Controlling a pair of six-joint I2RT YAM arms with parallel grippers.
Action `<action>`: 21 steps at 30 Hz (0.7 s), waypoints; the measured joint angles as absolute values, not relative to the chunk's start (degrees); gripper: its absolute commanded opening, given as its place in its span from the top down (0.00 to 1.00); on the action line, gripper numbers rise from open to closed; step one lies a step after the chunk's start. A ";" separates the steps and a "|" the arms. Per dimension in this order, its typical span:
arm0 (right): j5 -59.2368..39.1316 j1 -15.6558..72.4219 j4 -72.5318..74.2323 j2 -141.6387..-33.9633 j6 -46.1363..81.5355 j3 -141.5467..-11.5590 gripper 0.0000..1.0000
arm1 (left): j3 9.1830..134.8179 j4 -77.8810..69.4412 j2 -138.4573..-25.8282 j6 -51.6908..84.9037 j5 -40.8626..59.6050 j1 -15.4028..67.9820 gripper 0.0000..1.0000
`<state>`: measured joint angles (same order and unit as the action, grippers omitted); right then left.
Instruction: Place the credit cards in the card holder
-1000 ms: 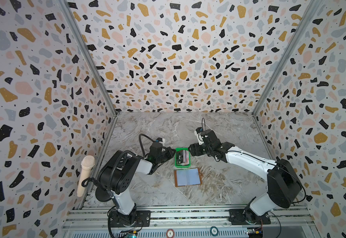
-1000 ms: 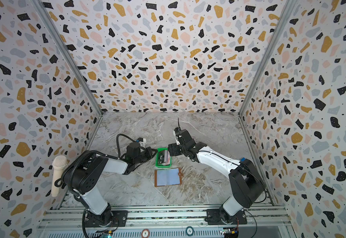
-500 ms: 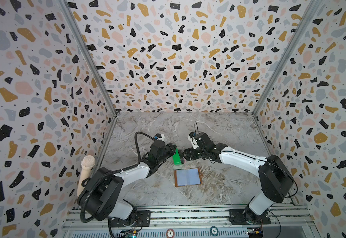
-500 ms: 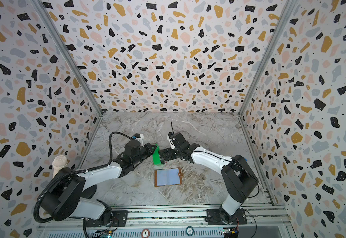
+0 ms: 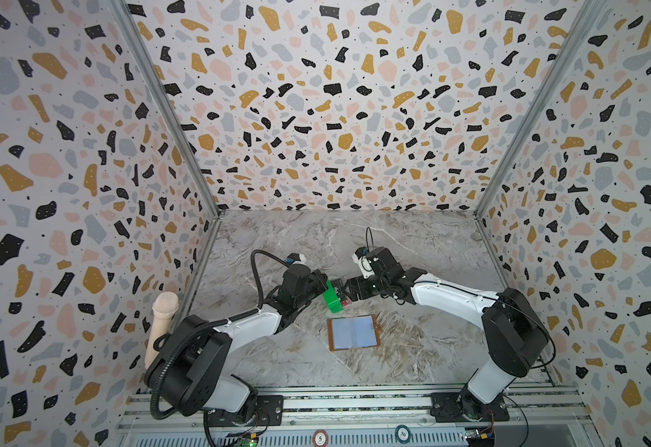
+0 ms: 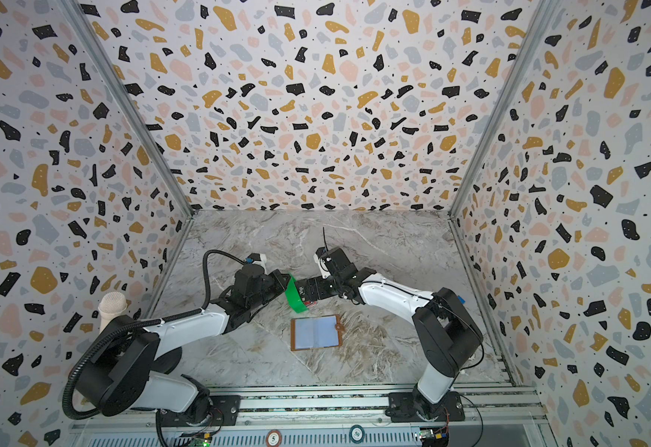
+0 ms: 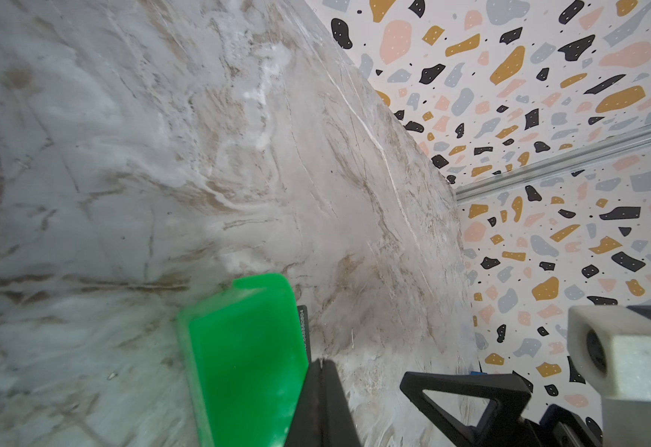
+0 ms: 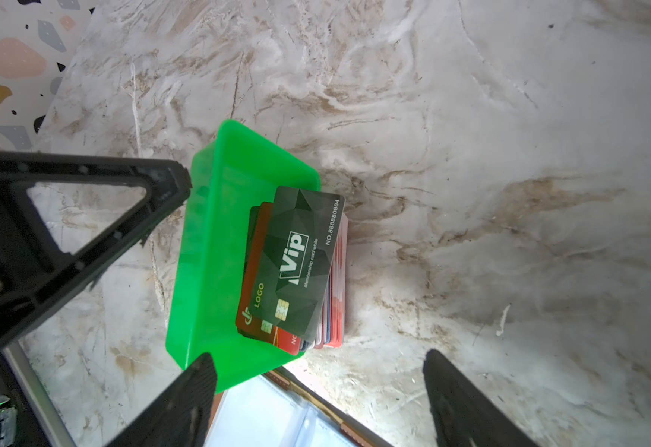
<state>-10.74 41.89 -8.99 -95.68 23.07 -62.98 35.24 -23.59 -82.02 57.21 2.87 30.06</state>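
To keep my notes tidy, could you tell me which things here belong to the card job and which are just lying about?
Job: credit cards, in the tipped green tray; open card holder; left pincer, shut beside the tray; right pincer, open.
Lying about: beige microphone; numbered chips.

a robotics lab cell: terrazzo-print walls [image 5: 335, 116] box a marble-look tabletop [image 5: 413, 240] (arms [image 5: 250, 321] bolted to an aluminium rail [image 5: 354, 406])
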 measured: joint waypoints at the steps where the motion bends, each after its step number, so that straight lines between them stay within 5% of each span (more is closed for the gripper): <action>1: -10.70 41.87 -9.02 -95.68 23.00 -62.98 0.16 | 35.24 -23.46 -81.80 57.19 2.87 30.06 0.98; 7: -10.72 41.91 -9.02 -95.83 22.15 -63.05 0.28 | 35.29 -21.39 -77.62 56.29 2.22 30.06 0.96; 21: -9.34 43.79 -11.00 -104.31 18.90 -69.32 0.30 | 24.84 -20.16 -73.78 57.08 3.88 24.38 0.97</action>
<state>-9.34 43.79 -11.00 -104.31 18.90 -69.32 24.84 -20.16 -73.78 57.08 3.88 24.38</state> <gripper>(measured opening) 0.700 0.046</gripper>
